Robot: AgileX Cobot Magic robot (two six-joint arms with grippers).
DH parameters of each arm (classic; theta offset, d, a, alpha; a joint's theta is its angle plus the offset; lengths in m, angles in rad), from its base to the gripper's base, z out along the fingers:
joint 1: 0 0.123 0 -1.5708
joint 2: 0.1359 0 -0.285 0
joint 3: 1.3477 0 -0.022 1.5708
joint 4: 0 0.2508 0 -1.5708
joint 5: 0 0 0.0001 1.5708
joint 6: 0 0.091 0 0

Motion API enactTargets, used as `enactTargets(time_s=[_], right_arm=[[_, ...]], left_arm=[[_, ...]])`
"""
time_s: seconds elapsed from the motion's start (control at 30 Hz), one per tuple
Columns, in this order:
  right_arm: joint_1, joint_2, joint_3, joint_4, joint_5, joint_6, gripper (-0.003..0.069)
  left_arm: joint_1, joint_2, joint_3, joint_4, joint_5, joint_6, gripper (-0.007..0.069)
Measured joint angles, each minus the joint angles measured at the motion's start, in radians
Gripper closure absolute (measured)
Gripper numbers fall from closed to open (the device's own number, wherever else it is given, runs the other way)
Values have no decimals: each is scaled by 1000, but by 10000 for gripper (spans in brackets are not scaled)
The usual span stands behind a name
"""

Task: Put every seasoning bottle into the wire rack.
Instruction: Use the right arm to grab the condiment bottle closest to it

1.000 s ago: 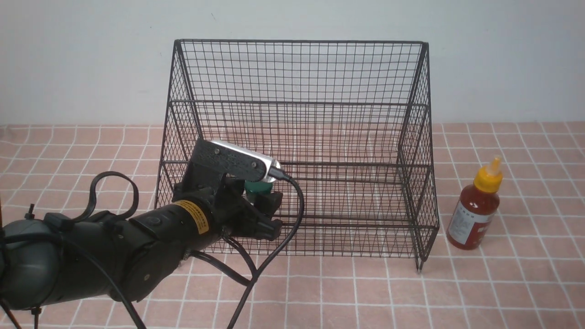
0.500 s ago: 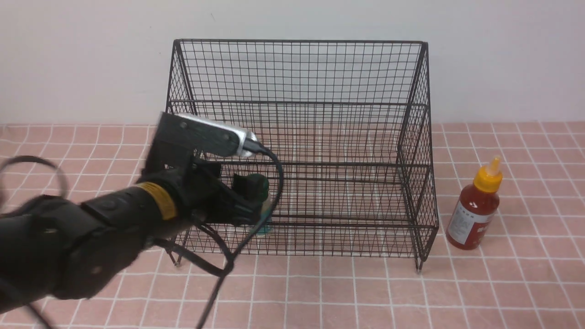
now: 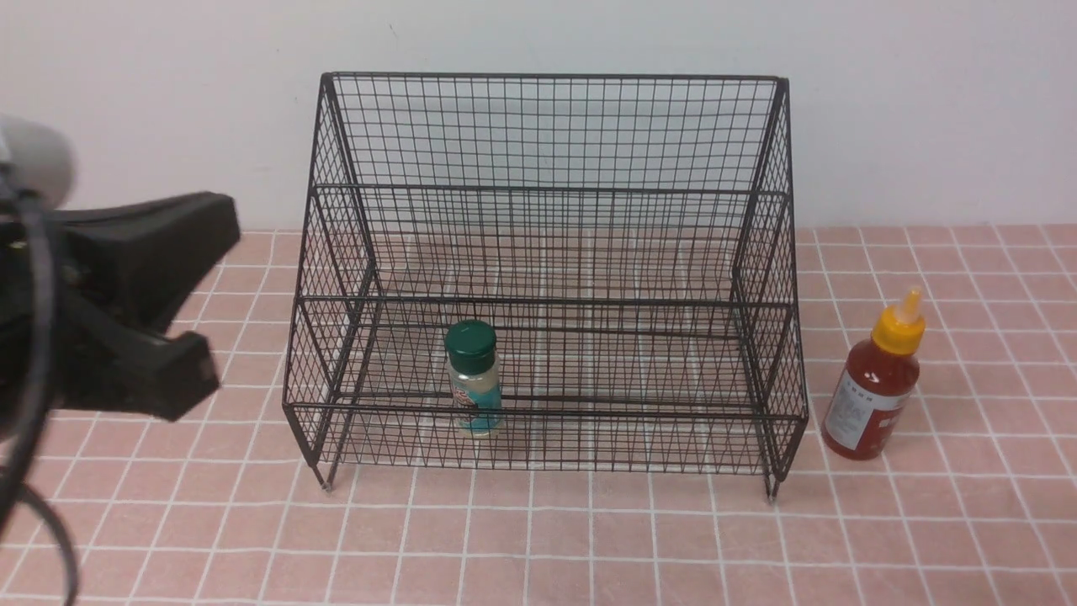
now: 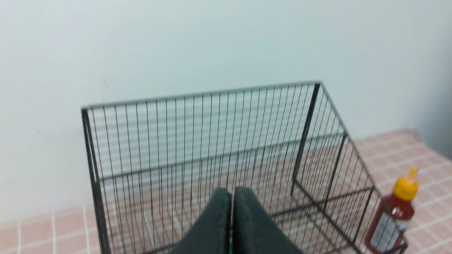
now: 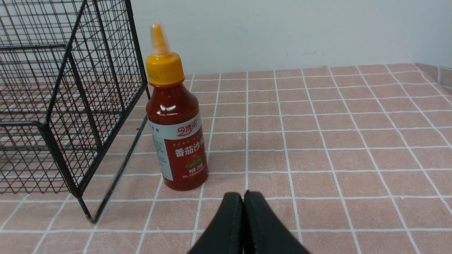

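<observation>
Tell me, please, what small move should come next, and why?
Probably open the right gripper: it is shut, facing the sauce bottle, which stands on the table outside the rack. The shaker stands inside the rack, so only this bottle is left.

The table (image 3: 589,547) has a pink surface crossed by thin white lines that form a grid of small squares like tiles, and it spans the whole width of the front view. Behind it rises a plain, pale wall (image 3: 151,101), which meets the table along a straight horizontal edge. A few faint specks and scuffs mark the wall's otherwise bare face.
</observation>
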Motion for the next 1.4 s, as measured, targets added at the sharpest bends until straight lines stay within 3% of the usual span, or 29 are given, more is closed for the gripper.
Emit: enactTargets(time_s=[0.37, 0.93, 1.07, 1.23, 1.4], right_arm=[[0, 0, 0, 0, 0, 0, 673], [0, 0, 0, 0, 0, 0, 673], [0, 0, 0, 0, 0, 0, 673], [0, 0, 0, 0, 0, 0, 673], [0, 0, 0, 0, 0, 0, 673]], left_arm=[[0, -171, 0, 0, 22, 0, 631], [0, -201, 0, 1, 81, 0, 631], [5, -217, 12, -31, 96, 48, 631], [93, -284, 119, -163, 101, 189, 631], [305, -483, 386, -226, 101, 255, 631]])
